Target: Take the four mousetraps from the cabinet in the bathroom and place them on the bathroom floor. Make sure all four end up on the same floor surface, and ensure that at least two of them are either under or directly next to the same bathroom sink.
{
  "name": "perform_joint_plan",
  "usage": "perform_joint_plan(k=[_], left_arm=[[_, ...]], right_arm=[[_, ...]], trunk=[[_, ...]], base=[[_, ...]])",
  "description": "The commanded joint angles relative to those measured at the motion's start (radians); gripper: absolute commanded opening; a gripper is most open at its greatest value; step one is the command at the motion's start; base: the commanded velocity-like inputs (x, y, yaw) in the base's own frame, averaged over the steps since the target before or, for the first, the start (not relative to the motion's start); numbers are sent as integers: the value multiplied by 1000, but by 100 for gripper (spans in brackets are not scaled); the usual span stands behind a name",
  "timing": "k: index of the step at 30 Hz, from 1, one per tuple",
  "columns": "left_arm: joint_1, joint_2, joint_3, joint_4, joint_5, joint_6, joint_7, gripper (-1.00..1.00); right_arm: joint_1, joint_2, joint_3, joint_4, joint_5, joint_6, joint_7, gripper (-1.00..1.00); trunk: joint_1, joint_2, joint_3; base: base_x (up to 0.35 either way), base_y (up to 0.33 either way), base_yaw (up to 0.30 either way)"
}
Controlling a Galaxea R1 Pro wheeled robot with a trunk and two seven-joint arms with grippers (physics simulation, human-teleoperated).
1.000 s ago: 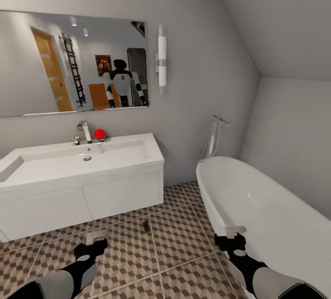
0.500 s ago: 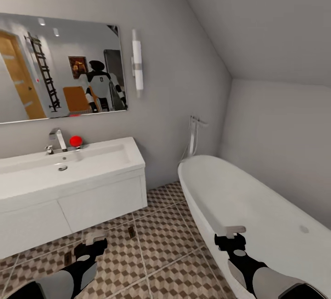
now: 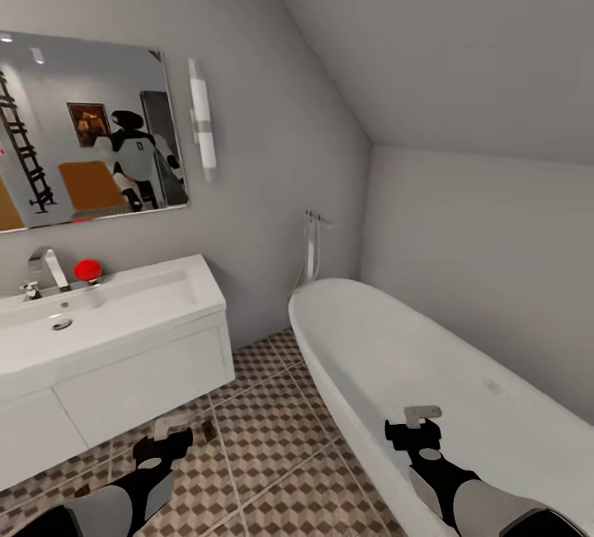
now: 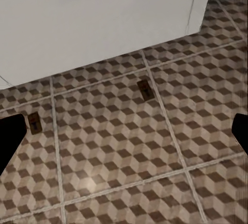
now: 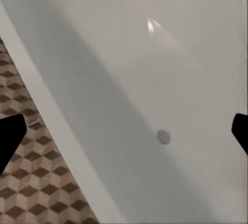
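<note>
I see 2 mousetraps (image 4: 145, 89) lying flat on the bathroom floor (image 4: 119, 146) just before the white vanity (image 4: 93, 17), satisfying the sink clause. My left gripper (image 4: 124, 131) and right gripper (image 5: 124, 131) hang spread, empty.

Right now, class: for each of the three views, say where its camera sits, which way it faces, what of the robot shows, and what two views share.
Head view: high, facing forward-down at sink and bathtub; both forearms, left gripper, right gripper.
Left wrist view: down at floor, two mousetraps; dark fingertips.
Right wrist view: into the bathtub, fingertips.
Shared: tub in head and right wrist views.
</note>
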Motion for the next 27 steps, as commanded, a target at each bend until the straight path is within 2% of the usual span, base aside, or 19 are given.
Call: perform_joint_plan(k=[1,27], left_arm=[[0,0,-9,-1,5,-1,4,100],[0,0,-8,-1,5,-1,3,100]], right_arm=[[-1,0,8,0,-9,-2,-2,100],[-1,0,8,0,-3,-3,-2,100]], trunk=[[-4,6,2],[-103,188,98]], base=[[0,0,-285],[0,0,-285]])
